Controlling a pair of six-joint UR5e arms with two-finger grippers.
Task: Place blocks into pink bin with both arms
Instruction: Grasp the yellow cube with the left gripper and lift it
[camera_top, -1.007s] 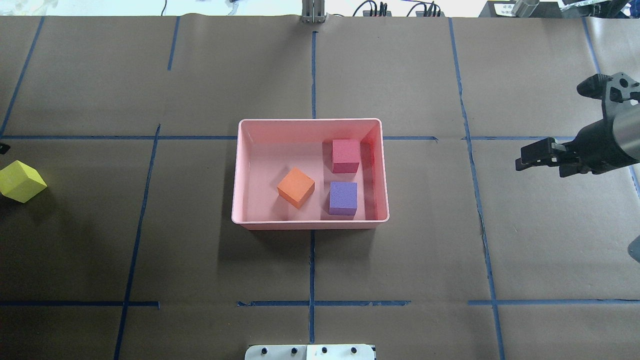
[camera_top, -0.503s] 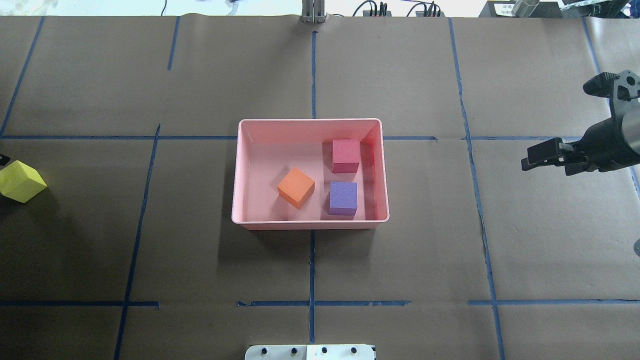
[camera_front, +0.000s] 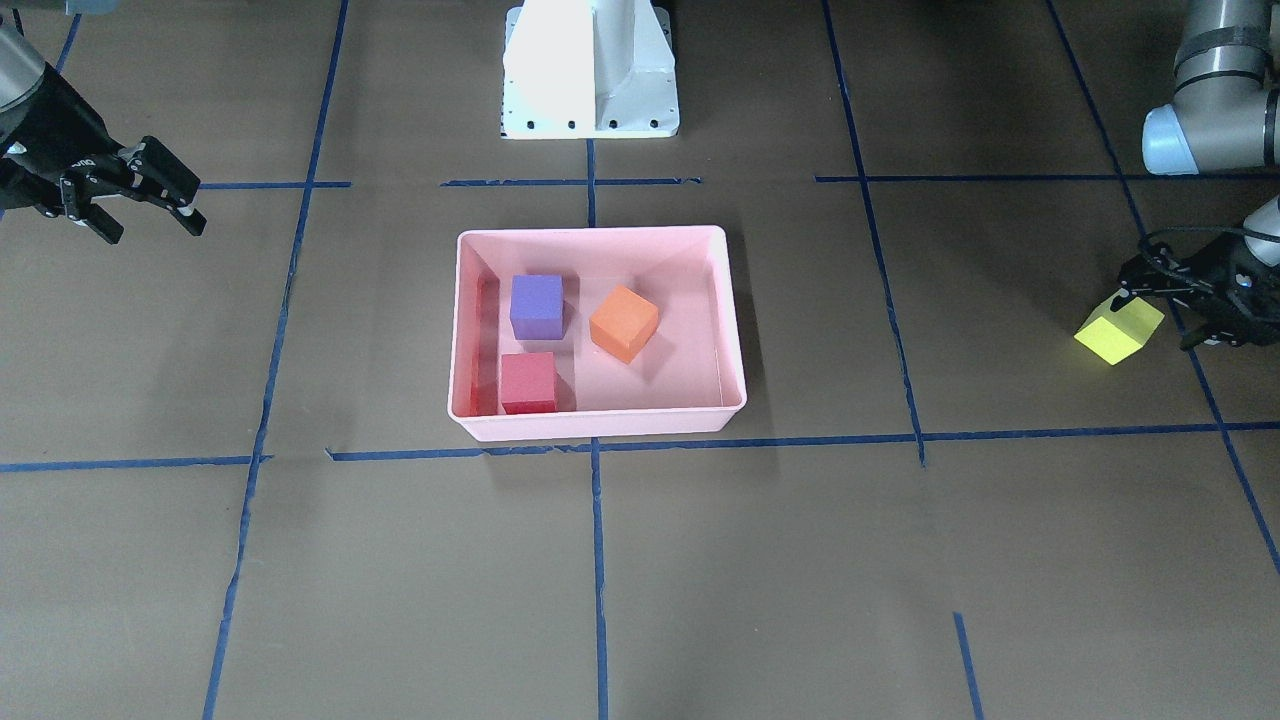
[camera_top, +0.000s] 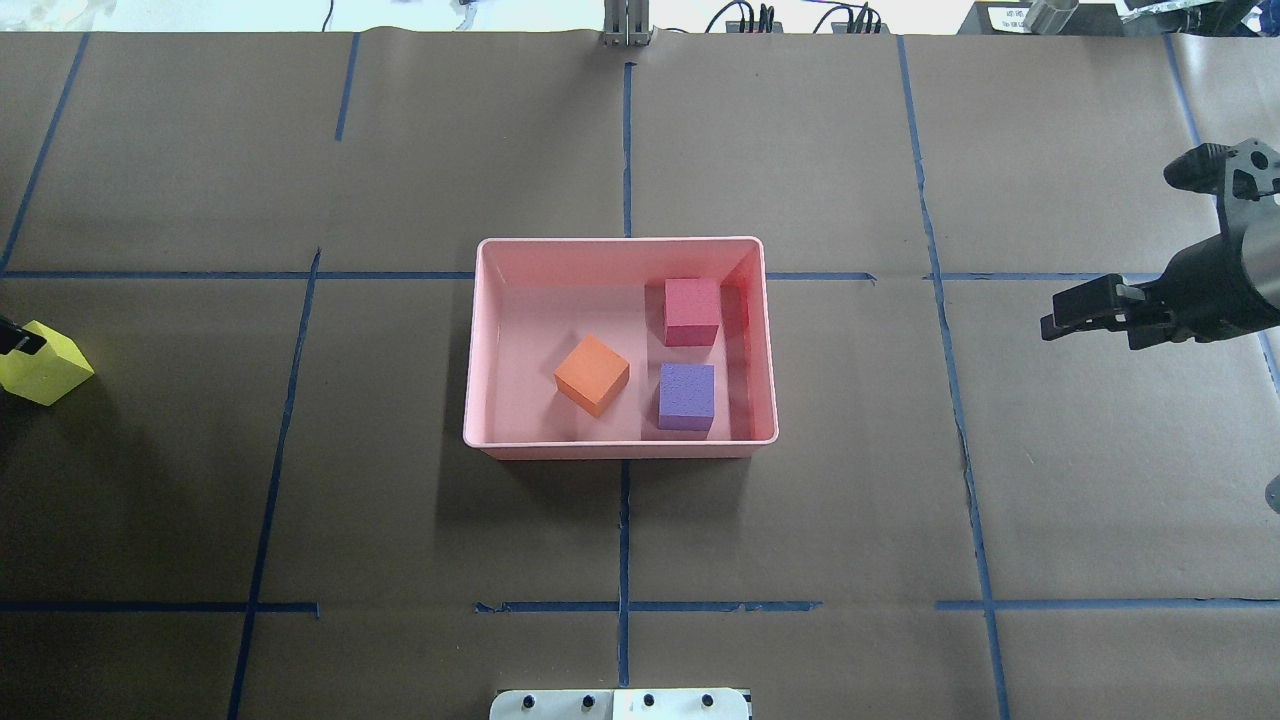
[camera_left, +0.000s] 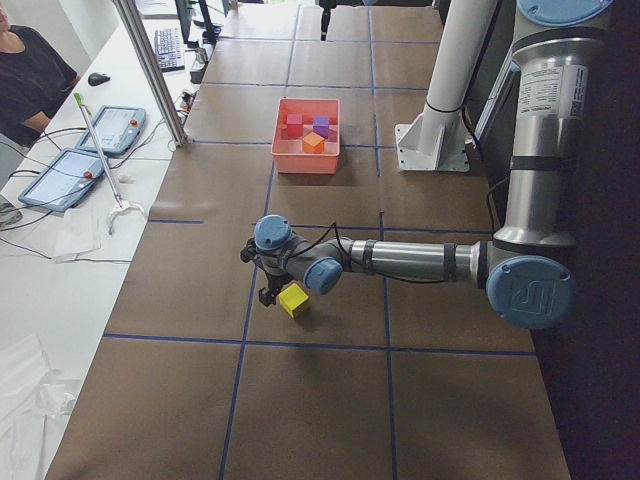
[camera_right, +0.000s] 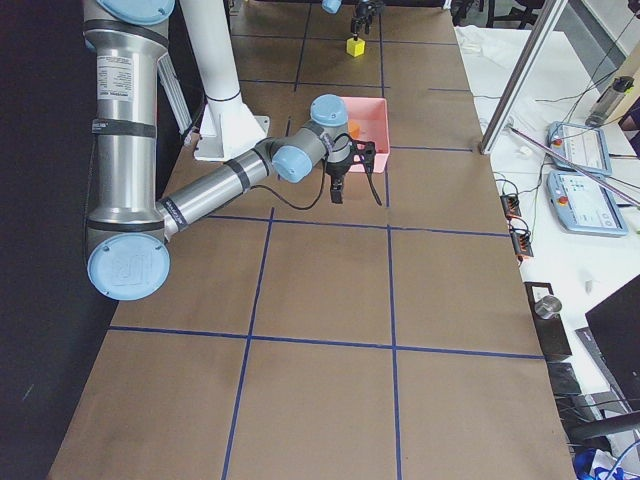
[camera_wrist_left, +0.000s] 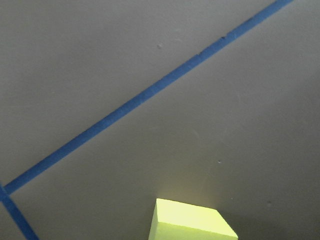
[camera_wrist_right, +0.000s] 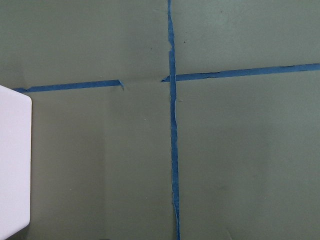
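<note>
A brown paper-covered worktop (camera_front: 900, 560) is seen from above, with two robot arms reaching in from opposite ends. The left end effector (camera_front: 1160, 316) is held just above the yellow-green block (camera_front: 1118, 332), which lies at its fingertips and partly beneath them. The jaws appear to be apart, with one black fingertip at the block's upper edge and the other just beside its far corner. The one beside the corner is not touching the foam, but whether the one at the upper edge is touching it cannot be told. This pose is judged to be a lining-up for a grasp, since this is the only block outside the bin. In the left wrist view only a corner of the block is seen at the bottom edge, so it is probably not yet centred between the jaws. The pink bin (camera_front: 595, 425) sits well apart from this end effector, toward the middle of the worktop and roughly midway between the two end effectors. The purple block (camera_front: 536, 305), red-pink block (camera_front: 527, 382) and orange block (camera_front: 624, 323) are held inside it, the first two close together along one side wall. The right end effector (camera_front: 150, 222) hangs above the worktop, well away from the bin's other side, with its jaws spread and nothing between them. Only bare paper and blue tape lines (camera_wrist_right: 172, 150) are seen below it, so it is judged to be parked out of the way.
</note>
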